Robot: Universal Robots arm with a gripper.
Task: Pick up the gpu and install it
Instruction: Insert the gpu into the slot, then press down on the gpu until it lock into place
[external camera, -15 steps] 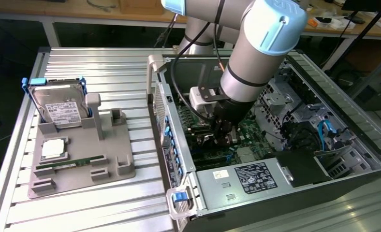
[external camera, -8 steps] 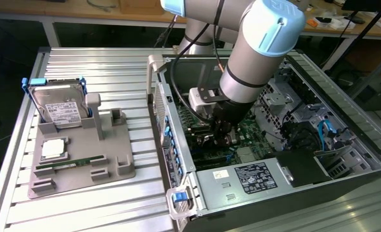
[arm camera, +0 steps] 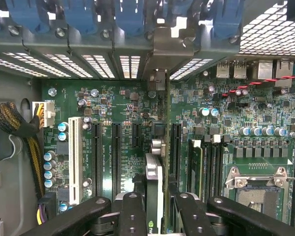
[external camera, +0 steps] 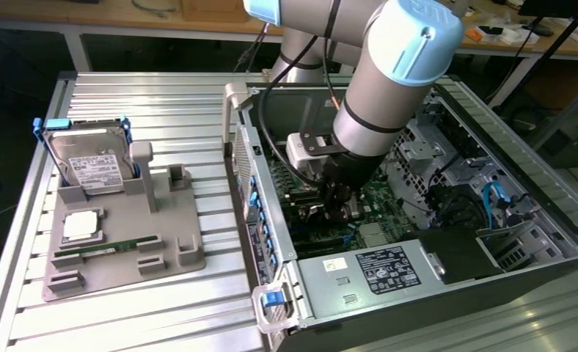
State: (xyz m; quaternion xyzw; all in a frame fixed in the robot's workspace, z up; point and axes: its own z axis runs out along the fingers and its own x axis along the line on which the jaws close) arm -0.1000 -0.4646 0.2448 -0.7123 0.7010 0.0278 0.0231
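Blue frame first: well off to the exterior view's left of your gripper (external camera: 336, 199), the hard drive (external camera: 86, 163) stands upright in the grey fixture (external camera: 177, 253). The memory stick (external camera: 108, 250) stands on its long edge in the same fixture, nearer the camera. Moving right, you reach the open case (external camera: 269, 246), and your gripper is down inside it, low over the motherboard (arm camera: 113, 98).

In the wrist view, your black fingers (arm camera: 132, 216) are clamped on the gpu (arm camera: 155, 179), one on each face. The card stands edge-on between them. It runs straight out ahead of the gripper, at right angles to the slotted rear wall (arm camera: 93, 64), above a strip of board between two black slots. I can't tell whether its lower edge touches the board.

Further to the exterior view's right of the gripper, and nearer the camera, sits the power supply (external camera: 387, 270) with its black label.
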